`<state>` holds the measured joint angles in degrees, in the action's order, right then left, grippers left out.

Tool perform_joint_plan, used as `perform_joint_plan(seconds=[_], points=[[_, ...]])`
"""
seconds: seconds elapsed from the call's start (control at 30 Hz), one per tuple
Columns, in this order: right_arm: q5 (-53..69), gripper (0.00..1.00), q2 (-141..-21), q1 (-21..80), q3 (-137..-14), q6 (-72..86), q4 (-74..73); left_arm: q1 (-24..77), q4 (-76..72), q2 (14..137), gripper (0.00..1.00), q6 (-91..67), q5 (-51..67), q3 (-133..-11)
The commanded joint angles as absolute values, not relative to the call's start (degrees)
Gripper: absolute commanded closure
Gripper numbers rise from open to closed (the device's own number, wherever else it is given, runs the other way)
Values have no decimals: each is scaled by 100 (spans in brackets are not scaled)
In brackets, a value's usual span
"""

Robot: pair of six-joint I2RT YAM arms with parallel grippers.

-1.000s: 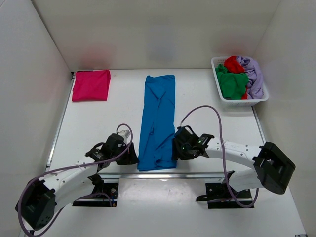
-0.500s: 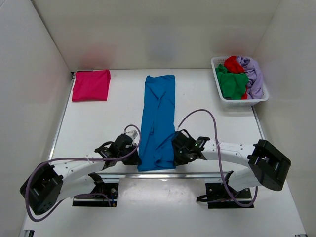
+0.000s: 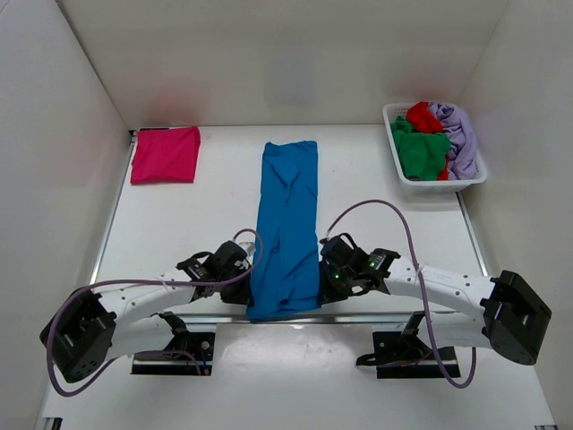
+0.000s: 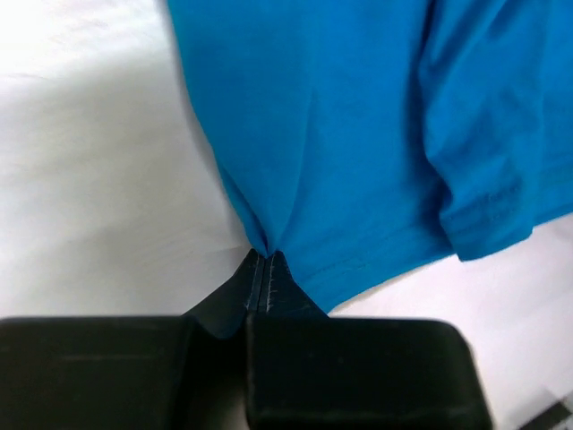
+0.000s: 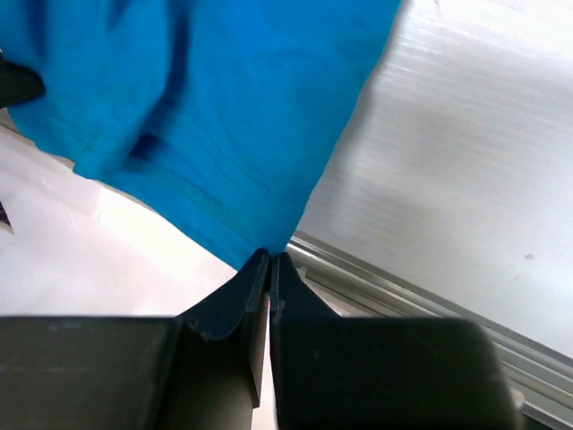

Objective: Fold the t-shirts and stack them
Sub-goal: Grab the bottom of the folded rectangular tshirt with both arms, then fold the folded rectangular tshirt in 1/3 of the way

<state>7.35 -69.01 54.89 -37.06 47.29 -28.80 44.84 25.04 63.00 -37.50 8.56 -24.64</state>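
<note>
The left gripper (image 4: 266, 262) and right gripper (image 5: 269, 260) are each pinched shut on a near corner of the blue t-shirt (image 3: 286, 206), which lies as a long strip on the table (image 3: 179, 224). They should probably rise together and carry the hem evenly to the far edge, keeping it taut.

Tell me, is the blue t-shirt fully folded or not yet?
Partly folded: the blue t-shirt lies as a long narrow strip, unlike the compact pink t-shirt.

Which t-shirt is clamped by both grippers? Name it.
The blue t-shirt, laid out long mid-table: left gripper and right gripper pinch its near corners. The pink t-shirt lies folded far left; the other t-shirts fill the basket.
</note>
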Motion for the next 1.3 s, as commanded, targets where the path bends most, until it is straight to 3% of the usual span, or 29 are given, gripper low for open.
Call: perform_joint_plan(seconds=[0.0, 0.2, 0.4, 0.8, 1.27], points=[[992, 100, -6811, 5405, -3691, 4500, -3243, 4666, 2918, 6381, 100, -3647, 1203, -2681], [1239, 100, -6724, 5528, -3472, 4544, -3190, 4860, 2979, 6127, 100, -3911, 1336, -2575], [1512, 100, -6714, 5064, -3997, 4132, -3602, 4342, 3445, 6037, 99, -3683, 1318, -3400], [1898, 100, -7988, 3420, -6308, 2278, -4597, 3183, 3559, 7531, 100, -3007, 1696, -5298], [2057, 100, -9395, 2558, -7505, 1679, -4307, 2286, 3024, 8911, 100, -2716, 1960, -6126]])
